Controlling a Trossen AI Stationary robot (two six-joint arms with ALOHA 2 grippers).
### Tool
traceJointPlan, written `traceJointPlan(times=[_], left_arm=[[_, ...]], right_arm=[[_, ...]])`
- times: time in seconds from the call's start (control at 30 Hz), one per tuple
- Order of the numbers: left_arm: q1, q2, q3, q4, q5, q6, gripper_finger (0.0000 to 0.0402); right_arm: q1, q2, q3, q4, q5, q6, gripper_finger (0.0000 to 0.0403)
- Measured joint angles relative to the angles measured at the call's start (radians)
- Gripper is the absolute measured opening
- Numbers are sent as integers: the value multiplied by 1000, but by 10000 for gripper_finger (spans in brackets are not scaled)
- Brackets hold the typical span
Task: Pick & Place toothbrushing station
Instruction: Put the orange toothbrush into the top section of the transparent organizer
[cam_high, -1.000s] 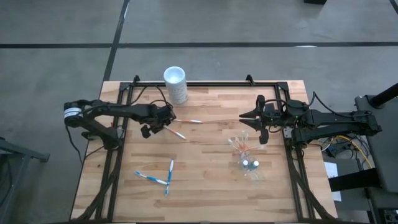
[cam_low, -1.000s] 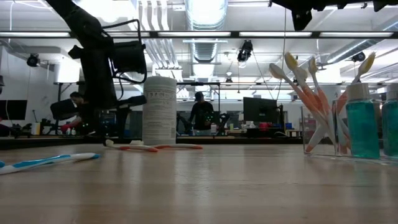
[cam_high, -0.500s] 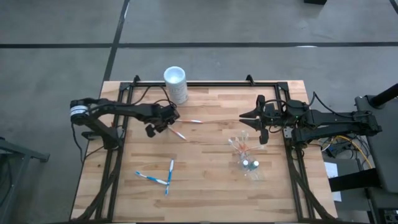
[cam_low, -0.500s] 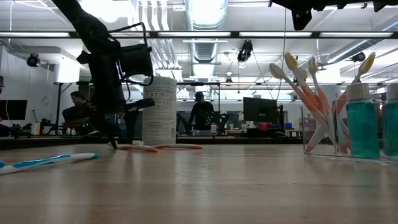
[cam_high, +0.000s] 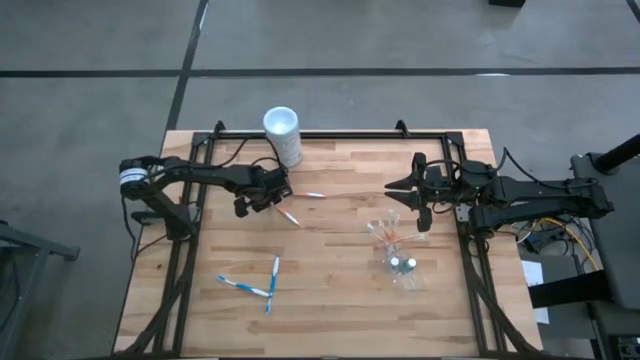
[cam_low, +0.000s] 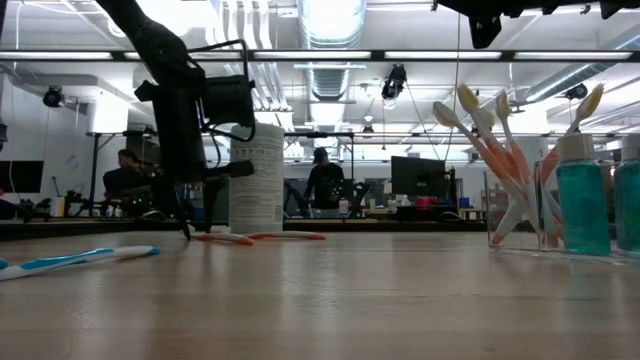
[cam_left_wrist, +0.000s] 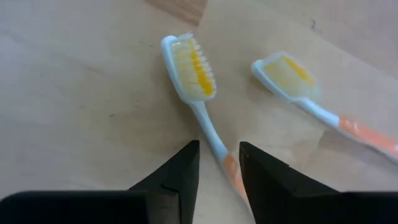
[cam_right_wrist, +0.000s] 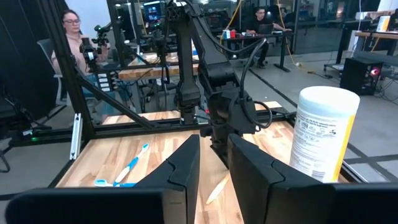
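Observation:
An orange-and-white toothbrush (cam_left_wrist: 198, 87) lies flat on the wooden table, bristles up. A second one (cam_left_wrist: 311, 93) lies beside it. My left gripper (cam_left_wrist: 219, 152) points down over the first, open, one finger on each side of its neck; I cannot tell whether either touches it. In the high view it (cam_high: 276, 202) is left of the table's centre. The clear cup (cam_high: 392, 232) with orange brushes stands at the right, and they lean on its rim (cam_low: 515, 215). My right gripper (cam_high: 393, 187) waits open above the table near the cup.
A tall white cup (cam_high: 283, 135) stands at the far edge behind my left gripper. Two blue-and-white toothbrushes (cam_high: 250, 285) lie crossed at the near left. Small bottles of teal liquid (cam_high: 403, 265) stand nearer than the clear cup. Black rails (cam_high: 330, 133) border the table. People sit in the room beyond.
My left gripper has moved toward the table's right edge and sunk a little, rolling about its own axis, and now stands over the nearer orange toothbrush. The toothbrushes have not moved.

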Motion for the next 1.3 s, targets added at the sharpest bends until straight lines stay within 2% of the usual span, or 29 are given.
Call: traceJointPlan(times=[0.33,0.63,0.77,1.0,1.17,1.3], left_arm=[[0,0,-2,-78,7,55,65],[0,-1,-5,-107,-19,277,19],[1,-2,-3,-106,-23,322,28],[-1,-29,31,-106,32,409,65],[-5,-39,53,-103,30,418,76],[-18,-39,56,-102,86,419,78]], right_arm=[[0,0,0,0,0,3,77],[0,0,0,0,0,3,72],[0,0,0,0,0,3,77],[0,0,0,0,0,3,82],[0,0,0,0,0,3,75],[0,0,0,-1,0,3,69]])
